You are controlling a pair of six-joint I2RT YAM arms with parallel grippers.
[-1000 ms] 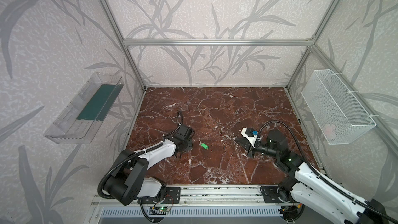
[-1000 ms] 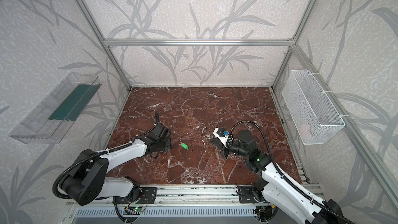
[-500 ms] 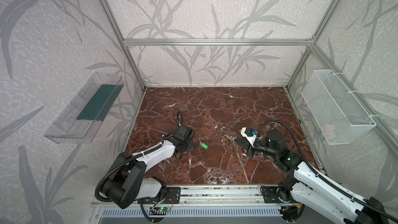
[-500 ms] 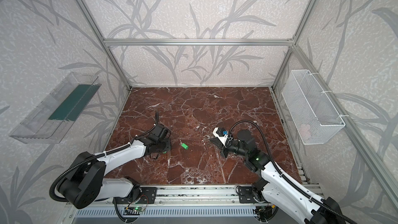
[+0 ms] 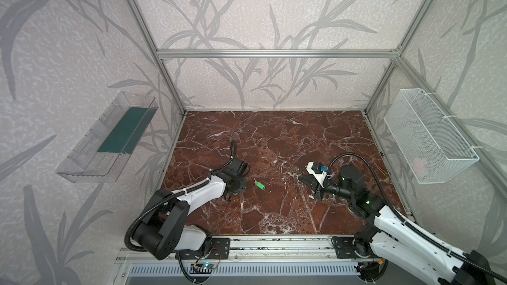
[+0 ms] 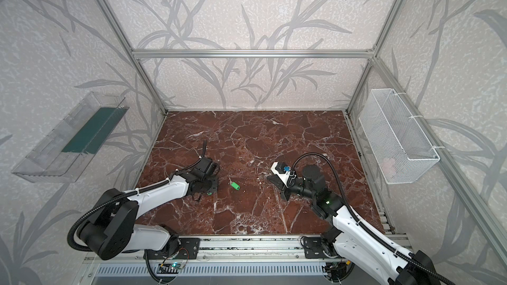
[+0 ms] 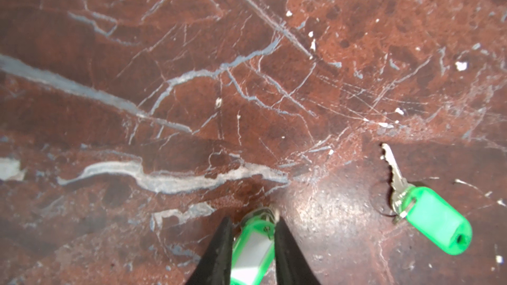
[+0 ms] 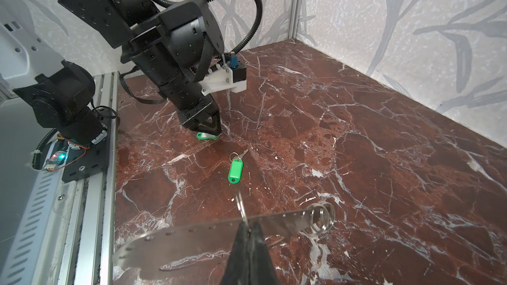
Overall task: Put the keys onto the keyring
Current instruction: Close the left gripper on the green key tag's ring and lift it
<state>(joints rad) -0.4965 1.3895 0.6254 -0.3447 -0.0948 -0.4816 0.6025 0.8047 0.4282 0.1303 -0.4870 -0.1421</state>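
Against the frames of a second ago, the left gripper [image 7: 252, 231] sits slightly further right and its jaws have drawn in — they now flank a green key tag [image 7: 253, 248] on the marble floor [image 7: 192, 78], narrow but with slivers of gap showing in the left wrist view, so whether they grip it yet I cannot tell. The other key [image 7: 428, 215], silver blade on a green tag, lies where it lay before, just beside the left gripper and apart from it; both top views show it between the two arms [image 5: 259, 186] [image 6: 234, 185]. On the left wall hangs a clear tray [image 5: 109, 141] with a dark green sheet [image 5: 126, 130] in it; on the right wall, a white mesh basket [image 5: 428, 135] holding something pale pink [image 5: 418, 164], too faint to name. The right gripper [image 8: 250, 231] has not moved — its jaws are pressed together on a wire ring [image 8: 242, 209] at the upper edge of the keyring [image 8: 208, 239], a flat grey metal plate held above the floor.
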